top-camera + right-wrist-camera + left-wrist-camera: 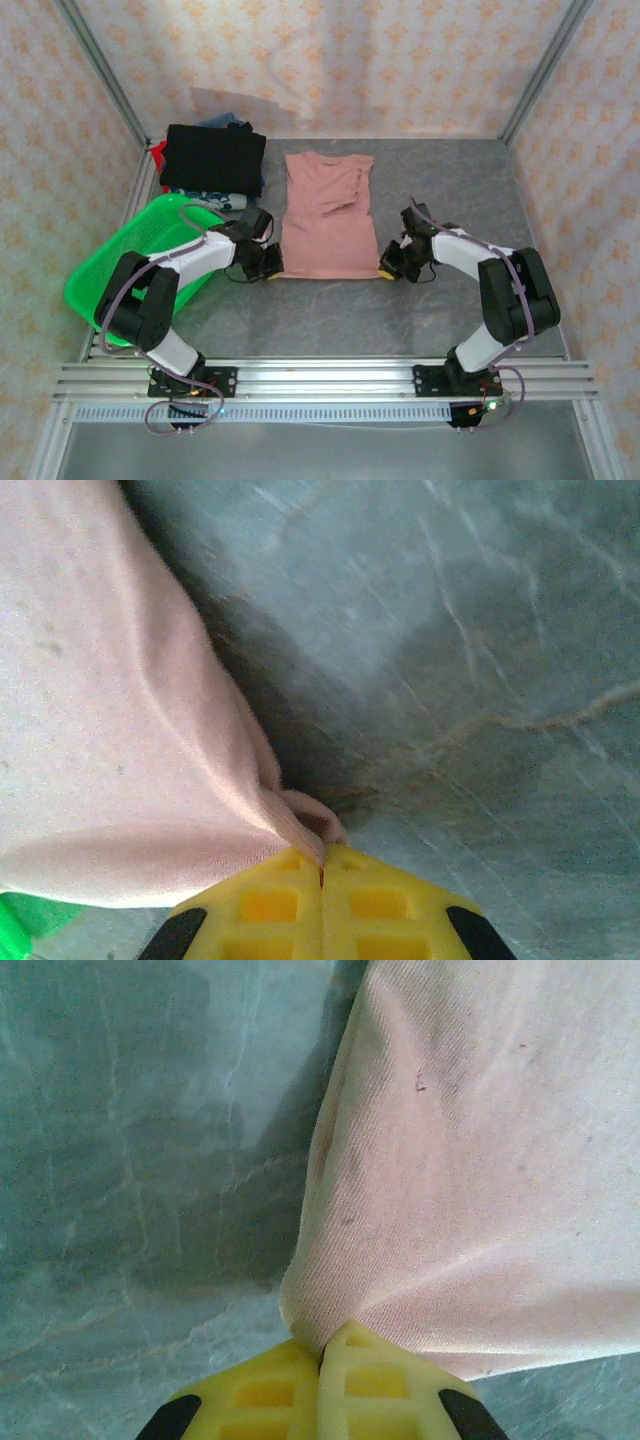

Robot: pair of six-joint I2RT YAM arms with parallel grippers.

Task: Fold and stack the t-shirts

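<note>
Corners of the pink t-shirt (pixel 328 215) hide in clamped jaws; left gripper (pixel 320 1358) at seven o'clock; right gripper (pixel 322 862) at five.

No legible text, brand, number or sign in any view. Pink t-shirt (pixel 328 215) mid-tabletop: the fabric seen from above and close up from both wrists carries nothing readable. Patterned shirt (pixel 220 199), sticking out under the black shirt (pixel 213 158) at the far-left corner of the tabletop: blue-and-white print, too small to tell whether it includes lettering.
</note>
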